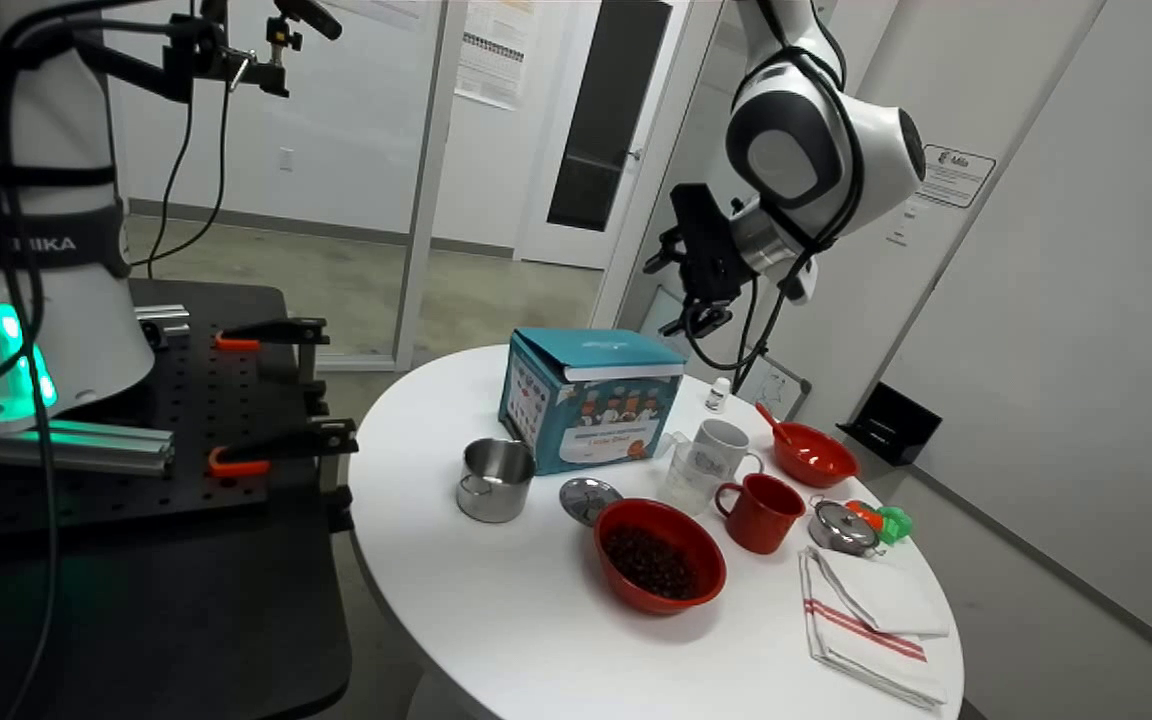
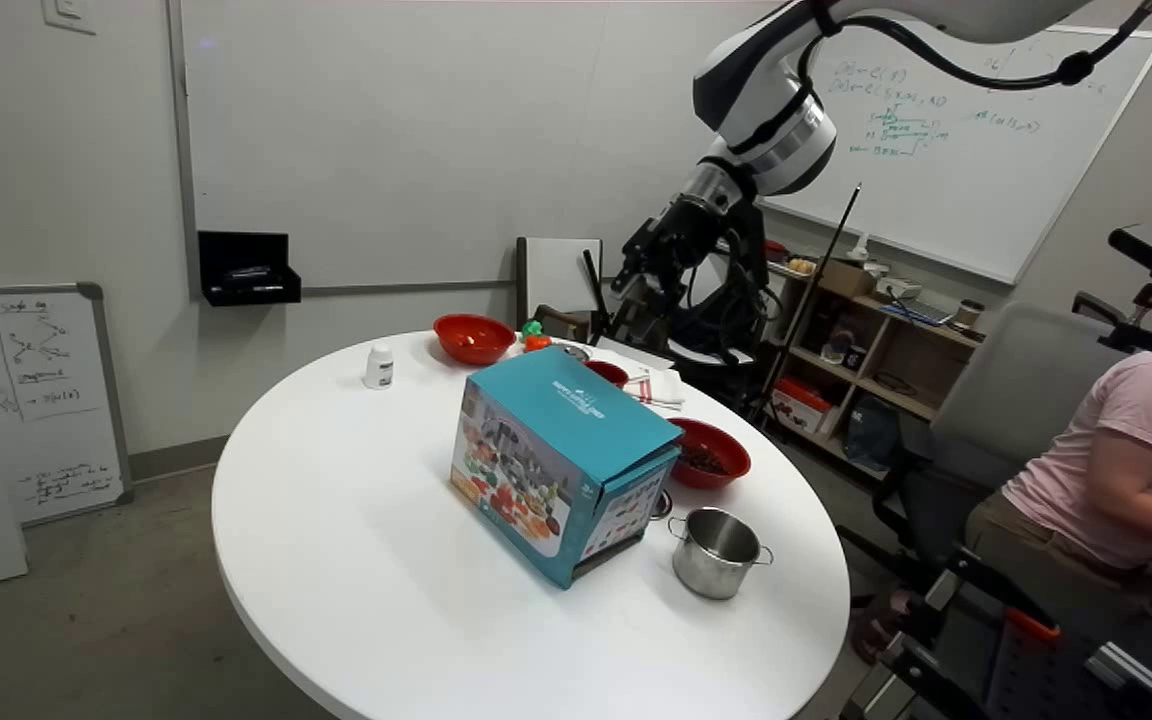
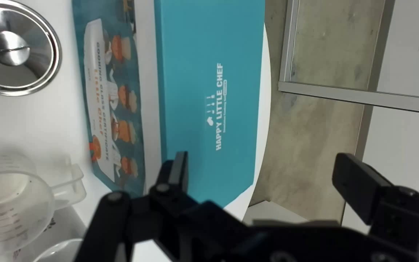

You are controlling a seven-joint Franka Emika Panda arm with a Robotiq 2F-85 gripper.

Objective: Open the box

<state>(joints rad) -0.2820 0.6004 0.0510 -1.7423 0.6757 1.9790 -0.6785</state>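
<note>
The teal-blue box (image 1: 611, 415) stands upright on the white round table, with white print and pictures on its sides. Its teal top flap lies over the top, with a pale strip under the front edge in an exterior view and a thin gap under the flap's edge in an exterior view (image 2: 576, 410). The brown inner flap is out of view. My gripper (image 1: 666, 292) is open and empty, above and beside the box, apart from it. In the wrist view the fingers (image 3: 260, 160) are wide apart; one overlaps the box top (image 3: 209, 72), the other is over the floor.
Near the box stand a steel pot (image 1: 496, 482), a steel lid (image 1: 588, 498), a clear measuring cup (image 1: 691, 478), a white mug (image 1: 726, 440), a red mug (image 1: 762, 515) and a red bowl of dark beans (image 1: 636, 595). A white bottle (image 2: 379, 366) and another red bowl (image 2: 474, 340) stand farther off.
</note>
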